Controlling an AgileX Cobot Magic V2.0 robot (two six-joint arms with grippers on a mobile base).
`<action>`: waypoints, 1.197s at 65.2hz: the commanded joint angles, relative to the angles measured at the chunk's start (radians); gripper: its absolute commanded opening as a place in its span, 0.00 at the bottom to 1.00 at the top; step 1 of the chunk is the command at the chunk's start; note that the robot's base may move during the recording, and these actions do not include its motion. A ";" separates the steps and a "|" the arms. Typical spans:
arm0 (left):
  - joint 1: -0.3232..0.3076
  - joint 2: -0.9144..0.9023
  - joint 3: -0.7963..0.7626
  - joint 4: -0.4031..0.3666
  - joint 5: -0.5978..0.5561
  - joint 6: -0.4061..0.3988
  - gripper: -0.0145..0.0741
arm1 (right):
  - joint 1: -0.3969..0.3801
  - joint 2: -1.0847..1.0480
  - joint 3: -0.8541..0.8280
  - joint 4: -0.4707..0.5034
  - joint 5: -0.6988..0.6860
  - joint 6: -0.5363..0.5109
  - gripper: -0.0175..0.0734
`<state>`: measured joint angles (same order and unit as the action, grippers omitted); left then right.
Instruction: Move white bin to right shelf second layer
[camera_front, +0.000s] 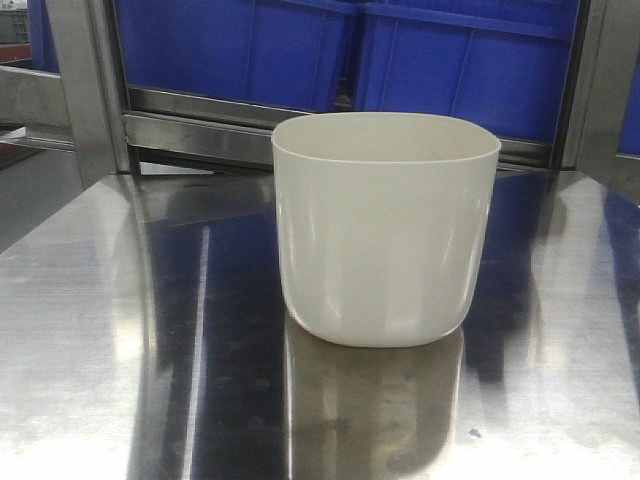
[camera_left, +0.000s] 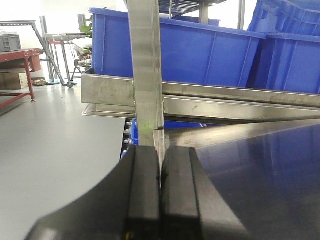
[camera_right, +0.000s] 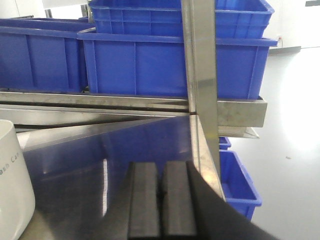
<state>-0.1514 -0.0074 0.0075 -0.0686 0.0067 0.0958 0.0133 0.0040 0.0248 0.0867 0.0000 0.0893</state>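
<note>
The white bin (camera_front: 385, 230) stands upright and empty on the shiny steel table (camera_front: 120, 330), a little right of centre in the front view. Its side also shows at the left edge of the right wrist view (camera_right: 12, 185). My left gripper (camera_left: 160, 172) is shut and empty, low over the table's left corner, and the bin is out of its view. My right gripper (camera_right: 161, 182) is shut and empty, over the table's right part, well to the right of the bin. No roller shelf level shows in any view.
Blue plastic crates (camera_front: 350, 50) sit on a steel rack behind the table, also in the left wrist view (camera_left: 200, 50) and right wrist view (camera_right: 150, 60). Steel uprights stand at the table's corners (camera_left: 145, 75) (camera_right: 202, 65). Another blue crate (camera_right: 237, 185) sits below right.
</note>
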 joint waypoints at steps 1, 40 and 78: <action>-0.002 -0.013 0.033 -0.005 -0.087 -0.007 0.26 | -0.006 0.100 -0.076 0.001 -0.033 0.039 0.25; -0.002 -0.013 0.033 -0.005 -0.087 -0.007 0.26 | 0.029 1.098 -1.064 0.001 0.539 0.043 0.25; -0.002 -0.013 0.033 -0.005 -0.087 -0.007 0.26 | 0.377 1.407 -1.340 -0.019 0.693 0.043 0.25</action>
<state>-0.1514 -0.0074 0.0075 -0.0686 0.0067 0.0958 0.3804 1.4311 -1.2759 0.0773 0.7437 0.1324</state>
